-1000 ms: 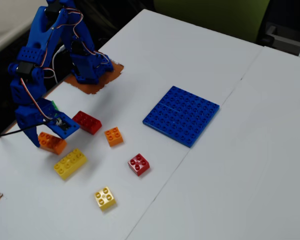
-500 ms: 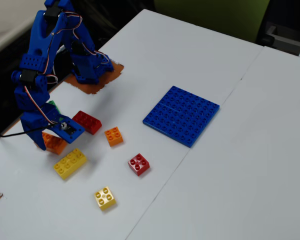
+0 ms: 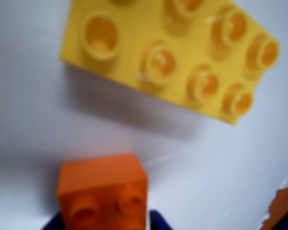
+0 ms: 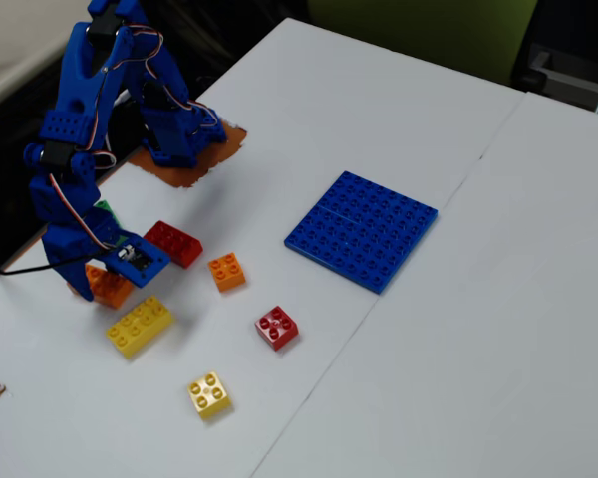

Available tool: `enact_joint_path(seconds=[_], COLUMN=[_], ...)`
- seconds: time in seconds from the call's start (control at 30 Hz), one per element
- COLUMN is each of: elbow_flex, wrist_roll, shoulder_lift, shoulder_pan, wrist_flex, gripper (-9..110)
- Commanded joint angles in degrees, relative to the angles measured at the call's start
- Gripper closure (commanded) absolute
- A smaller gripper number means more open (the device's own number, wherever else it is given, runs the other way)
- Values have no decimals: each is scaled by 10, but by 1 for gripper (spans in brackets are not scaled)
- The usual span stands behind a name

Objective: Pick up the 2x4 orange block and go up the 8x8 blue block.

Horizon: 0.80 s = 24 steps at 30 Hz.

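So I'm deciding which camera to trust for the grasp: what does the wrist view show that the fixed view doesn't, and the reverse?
Only the wrist view shows the 2x4 orange block close up, an end face with its near studs, at the bottom edge.

Only the fixed view shows the 8x8 blue block, the arm, the gripper, two red bricks, a small orange brick and a small yellow brick.

Both show the long yellow brick and the white table.

Blurred close view, yellow eight-stud brick (image 3: 175, 57) tilted across the top on the white counter (image 3: 29, 134), orange brick (image 3: 103, 189) end-on at bottom centre (two studs showing), dark blue tool parts beside its base.
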Motion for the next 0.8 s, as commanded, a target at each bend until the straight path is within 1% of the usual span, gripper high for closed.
enact_joint_path(seconds=[0.0,0.1,0.23,0.3,0.6,0.77], elbow_flex=[-18,-18,-17,-17,-17,-18], wrist_roll=[-13,-15,-16,-19,-10,25], shoulder_lift=[-4,-8,-11,-12,14,80], shoulder_pan=[6,9,10,12,10,-3], wrist_flex=[-12,-13,-13,-13,-6,48], gripper=[82,85,97,100,101,101])
